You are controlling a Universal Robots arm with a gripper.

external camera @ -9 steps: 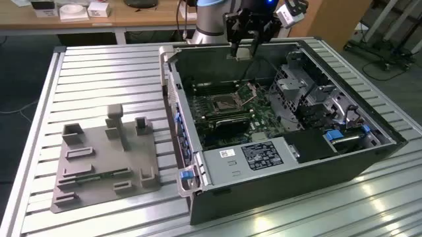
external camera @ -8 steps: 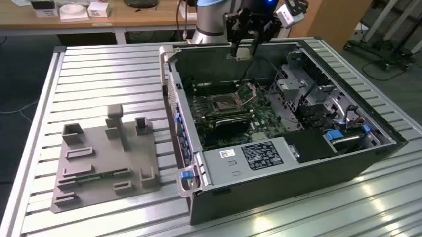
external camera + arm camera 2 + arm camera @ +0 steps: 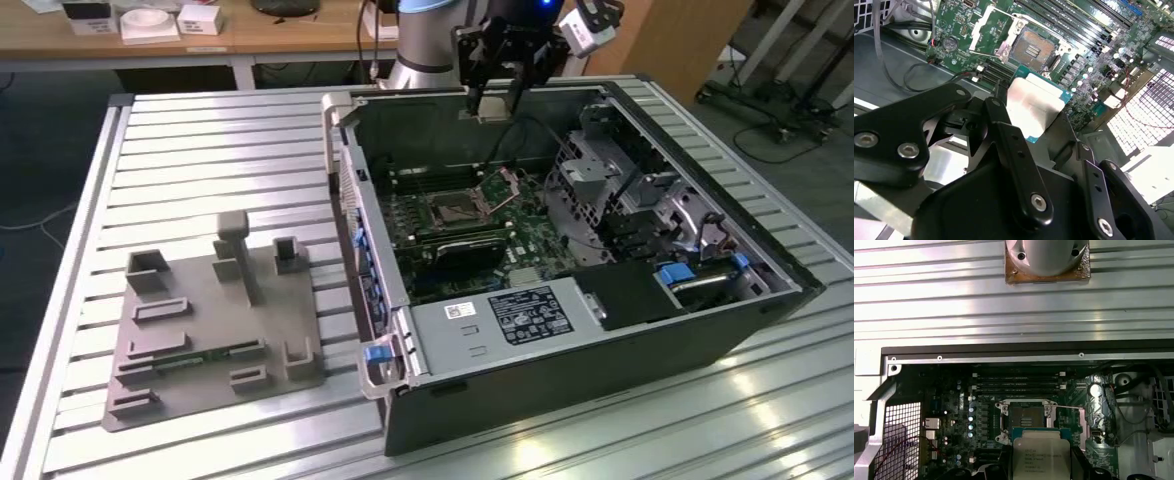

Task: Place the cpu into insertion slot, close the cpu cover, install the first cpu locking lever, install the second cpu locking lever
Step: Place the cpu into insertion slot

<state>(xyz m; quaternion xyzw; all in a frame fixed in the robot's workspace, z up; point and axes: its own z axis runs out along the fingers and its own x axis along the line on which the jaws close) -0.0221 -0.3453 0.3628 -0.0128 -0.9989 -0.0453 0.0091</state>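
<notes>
Looks like step one: carrying the cpu (image 3: pixel 1036 107) toward the socket (image 3: pixel 1026 419). Pinches it by two opposite edges in the gripper (image 3: pixel 495 100), closed only to chip width, metal top outward. Hangs well above the socket, slightly off to one side, not yet seated. Shows the cpu cover (image 3: pixel 505 188) swung up beside the socket. Probably calls for squaring the chip's edges to the socket and lowering it flat, gently

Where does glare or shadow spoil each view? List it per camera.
Exterior view: glare streaks the table beside the computer case. Second wrist view: the cpu top washes out white. First wrist view: the table slats gleam, the computer case interior sits in shadow.
</notes>
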